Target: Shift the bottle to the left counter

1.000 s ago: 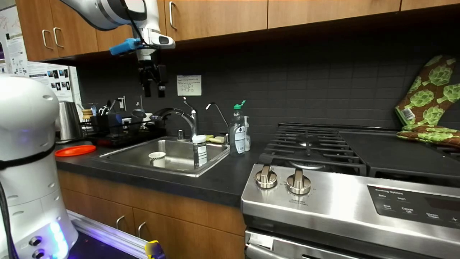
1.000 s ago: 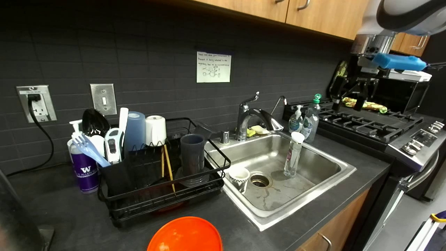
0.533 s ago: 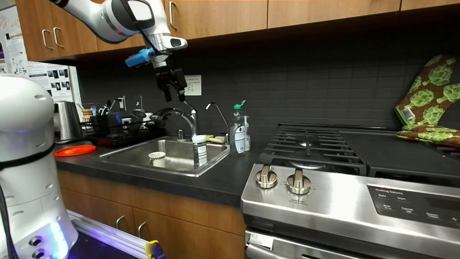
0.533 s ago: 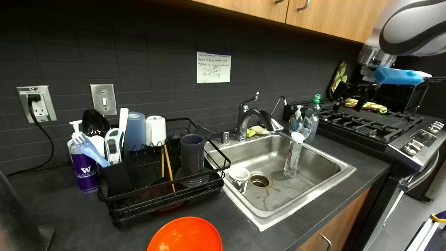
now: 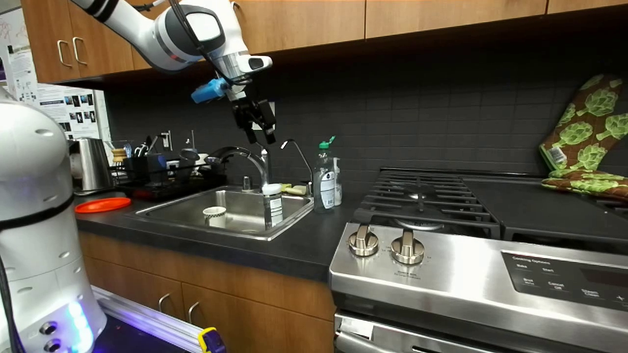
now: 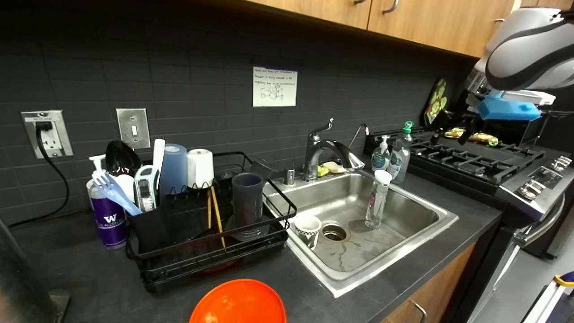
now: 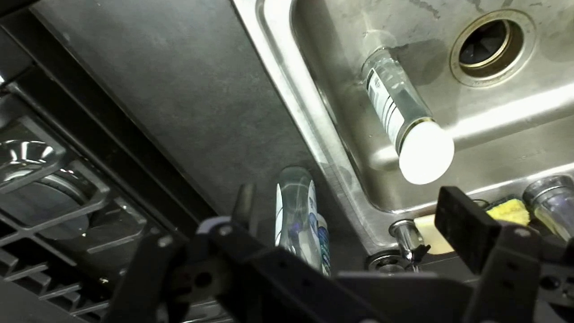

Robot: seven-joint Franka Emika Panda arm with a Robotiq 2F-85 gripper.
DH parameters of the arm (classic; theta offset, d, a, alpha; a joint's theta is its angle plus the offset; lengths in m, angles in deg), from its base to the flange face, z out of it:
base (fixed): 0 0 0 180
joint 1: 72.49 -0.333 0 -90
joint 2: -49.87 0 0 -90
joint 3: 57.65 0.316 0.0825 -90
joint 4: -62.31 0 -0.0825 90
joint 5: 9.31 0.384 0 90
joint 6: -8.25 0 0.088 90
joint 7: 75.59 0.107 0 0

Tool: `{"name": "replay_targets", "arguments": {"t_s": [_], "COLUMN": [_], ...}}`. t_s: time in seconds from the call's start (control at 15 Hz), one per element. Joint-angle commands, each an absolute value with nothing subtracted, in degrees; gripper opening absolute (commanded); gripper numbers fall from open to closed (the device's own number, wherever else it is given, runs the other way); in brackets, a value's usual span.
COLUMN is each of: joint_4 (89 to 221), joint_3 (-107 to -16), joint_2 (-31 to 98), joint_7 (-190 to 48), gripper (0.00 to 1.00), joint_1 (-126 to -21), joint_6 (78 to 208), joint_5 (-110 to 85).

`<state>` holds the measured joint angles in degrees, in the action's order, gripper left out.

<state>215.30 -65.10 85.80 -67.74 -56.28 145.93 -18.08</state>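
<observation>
The bottle, see-through with a green flip top, stands upright on the dark counter right of the sink in both exterior views (image 5: 324, 184) (image 6: 401, 154). In the wrist view the bottle (image 7: 293, 202) is below centre, its upper part hidden behind the gripper linkage. My gripper (image 5: 262, 137) is open and empty, tilted, above the faucet in an exterior view, higher than the bottle and apart from it. It also shows in an exterior view (image 6: 448, 137) and the wrist view (image 7: 347, 206). The left counter (image 6: 89, 273), dark, lies left of the sink.
The sink (image 6: 441, 226) holds a white-capped bottle (image 6: 378, 197) and a cup (image 6: 308, 226). A soap pump bottle (image 6: 380, 157) stands close beside the bottle. The faucet (image 5: 265, 169), stove (image 5: 422, 196), dish rack (image 6: 210, 251) and orange plate (image 6: 242, 300) are around.
My gripper has moved right and slightly down in an exterior view, from left of the paper note to over the faucet, and has tilted. It stays open. The bottle has not moved.
</observation>
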Motion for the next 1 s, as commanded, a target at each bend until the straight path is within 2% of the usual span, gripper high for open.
{"name": "replay_targets", "arguments": {"t_s": [0.0, 0.93], "joint_4": [213.7, 215.2], "joint_3": [-65.9, -65.3], "joint_2": [82.1, 83.5], "joint_7": [-69.1, -68.2], "gripper": [1.00, 1.00], "joint_1": [-55.5, -55.8], "joint_6": [149.1, 149.1], "joint_5": [-18.3, -17.5]}}
